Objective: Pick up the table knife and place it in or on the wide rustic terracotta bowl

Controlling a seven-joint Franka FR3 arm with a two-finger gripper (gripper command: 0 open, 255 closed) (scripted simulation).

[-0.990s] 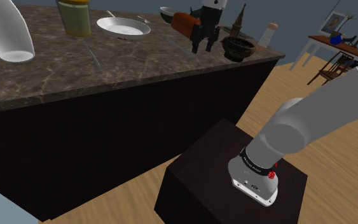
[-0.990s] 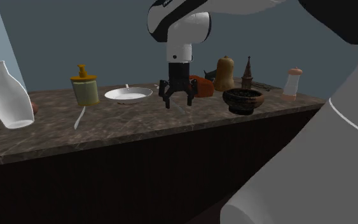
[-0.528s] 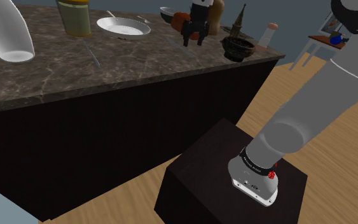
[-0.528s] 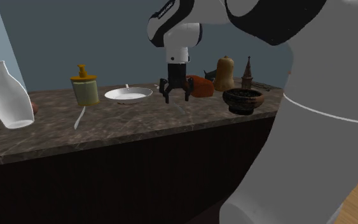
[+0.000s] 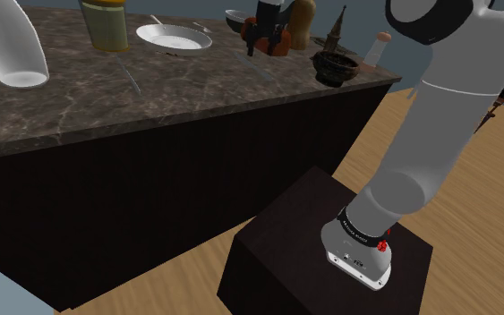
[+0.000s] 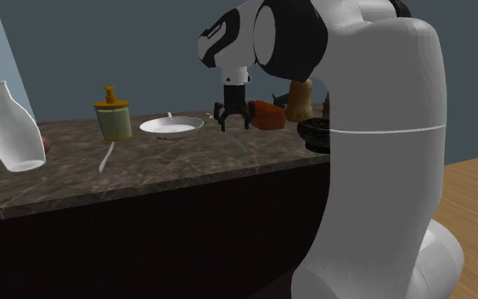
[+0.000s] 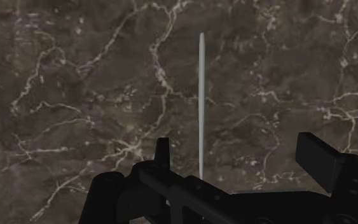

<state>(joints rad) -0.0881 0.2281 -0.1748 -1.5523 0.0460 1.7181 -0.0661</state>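
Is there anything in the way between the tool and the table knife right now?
Nothing visible does. In the wrist view the thin grey knife lies on the bare marble counter straight ahead of the open tool, in line with the gap between its fingers, which are not touching it.

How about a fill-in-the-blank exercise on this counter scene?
1. The gripper has its fingers ___, holding nothing.
2. In the wrist view, the knife lies on the counter and shows ___ the two fingers.
3. The plate near the gripper is ___ in colour.
Missing words: open; between; white.
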